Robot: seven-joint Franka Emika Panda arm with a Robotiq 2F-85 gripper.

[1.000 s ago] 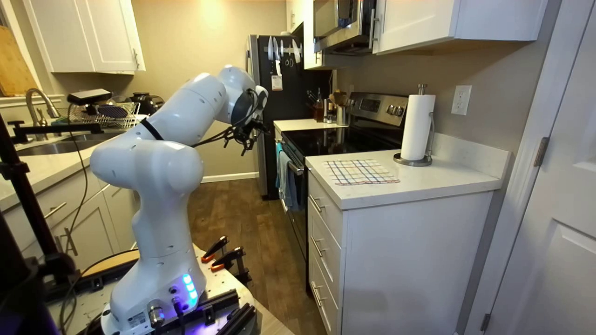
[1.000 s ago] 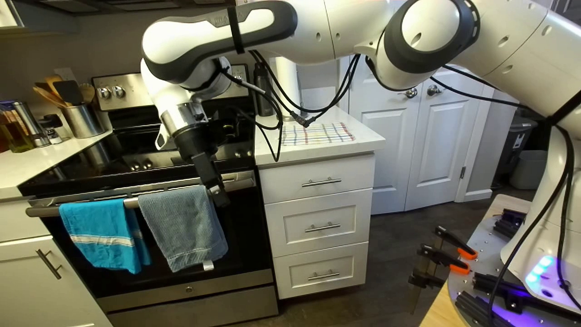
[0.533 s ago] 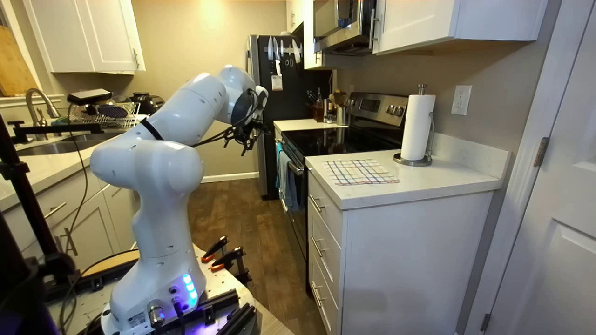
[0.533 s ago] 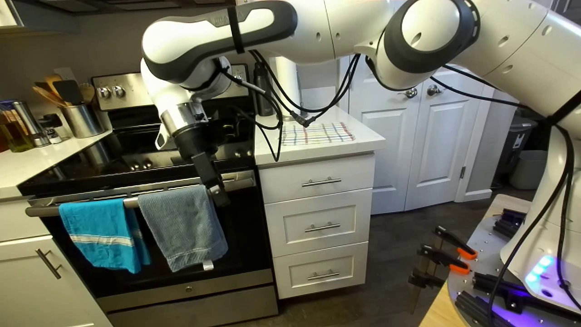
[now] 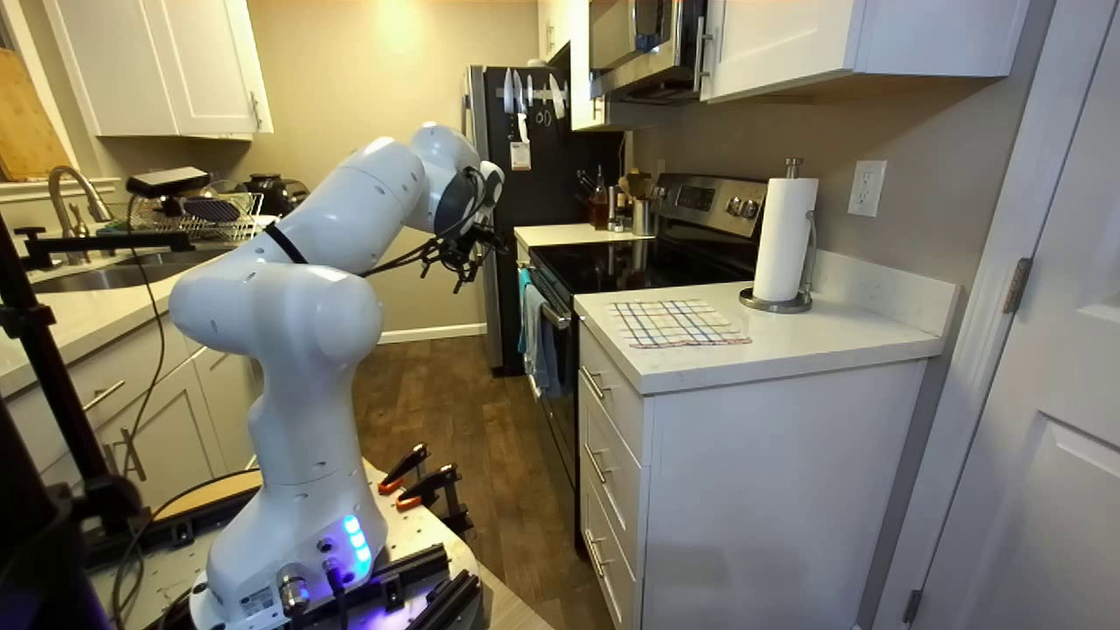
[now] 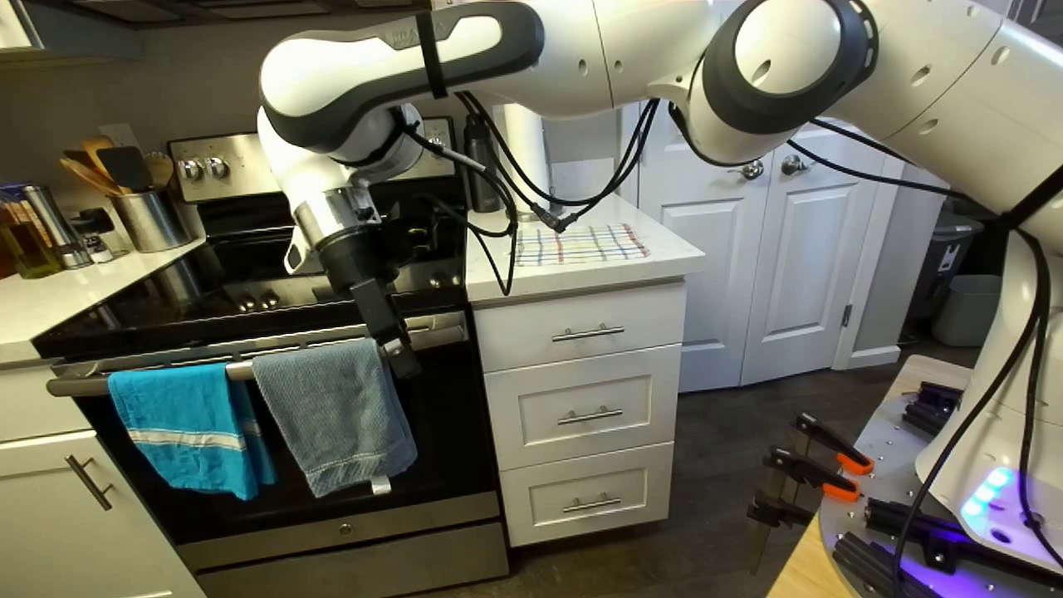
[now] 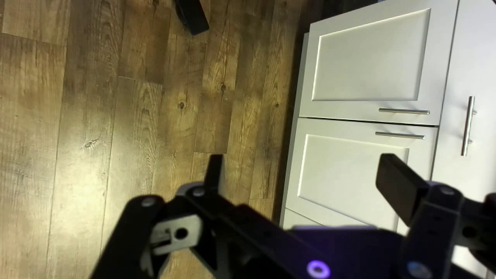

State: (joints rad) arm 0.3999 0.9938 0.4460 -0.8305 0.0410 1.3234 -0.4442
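My gripper (image 7: 302, 161) stands open in the wrist view, its two black fingers wide apart with nothing between them. Behind them, well off, lie the wood floor (image 7: 155, 116) and white cabinet doors (image 7: 364, 66) with metal handles. In an exterior view the gripper (image 6: 397, 353) points down in front of the oven, overlapping the edge of a grey-blue towel (image 6: 332, 415) in the picture; whether it touches cannot be told. A bright blue towel (image 6: 178, 423) hangs on the same oven handle. The gripper (image 5: 444, 278) hangs in the air over the aisle in an exterior view.
A checked cloth (image 5: 678, 324) lies flat on the white counter near a paper towel roll (image 5: 785, 241). The black stovetop (image 5: 647, 265) adjoins it. A utensil holder (image 6: 151, 220) stands beyond the stove. Orange-tipped clamps (image 6: 810, 473) grip the robot's table edge. Cables (image 6: 581, 199) hang below the arm.
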